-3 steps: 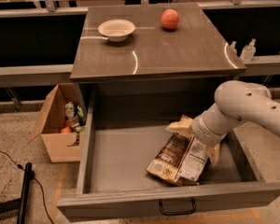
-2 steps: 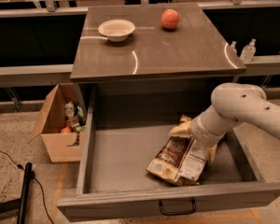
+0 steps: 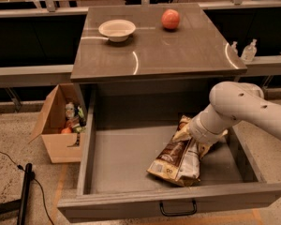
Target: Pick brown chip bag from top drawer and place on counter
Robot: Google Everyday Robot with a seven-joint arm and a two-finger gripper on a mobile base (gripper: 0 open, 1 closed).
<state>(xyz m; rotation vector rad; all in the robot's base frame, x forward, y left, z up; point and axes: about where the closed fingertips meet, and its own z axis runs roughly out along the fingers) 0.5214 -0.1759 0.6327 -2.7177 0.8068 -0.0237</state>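
- Inside the drawer (image 3: 122, 165), the gripper (image 3: 187, 133) is touching the bag (image 3: 174, 157) at its top end; clamping or not, I cannot tell.
- Lifting straight up, clearing the walls, is looking safest.

The chip bag (image 3: 175, 157) lies right in the top drawer (image 3: 124, 161), pincer (image 3: 192, 131) at its far end, counter (image 3: 178, 55) behind.

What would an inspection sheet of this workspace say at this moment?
Surface: counter holds a white bowl and a red round fruit, both at the far side.
Job's things: brown chip bag lies in the open top drawer, on its right side.
Clutter: cardboard box with items, left of the drawer; small bottles at right.
Grippers: gripper is down in the drawer at the bag's upper end.
Cables: thin cable on the floor, left.
Surroundings: speckled floor.
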